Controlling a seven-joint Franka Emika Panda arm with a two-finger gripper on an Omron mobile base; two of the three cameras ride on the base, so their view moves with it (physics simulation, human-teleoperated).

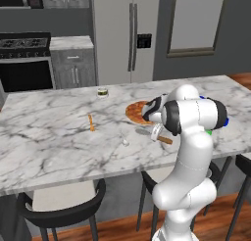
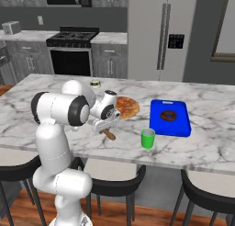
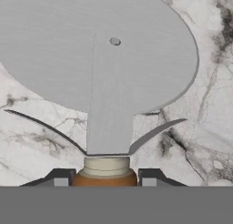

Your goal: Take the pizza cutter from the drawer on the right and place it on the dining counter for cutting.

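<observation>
My pincer (image 3: 105, 180) is closed on the wooden handle of the pizza cutter (image 3: 98, 59), just above the dining counter (image 1: 49, 132), near the pizza (image 2: 127, 106). The cutter seems light and stiff; its smooth handle is the safe place, away from the sharp wheel.

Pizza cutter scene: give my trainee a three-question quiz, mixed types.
1. True or false: the gripper is closed on the handle of the pizza cutter.
2. Which item sits on the blue board? A) green cup B) brown donut C) pizza
3. Fill in: below the cutter wheel lies the dining ____.

Key: 1 true; 2 B, the donut; 3 counter.
</observation>
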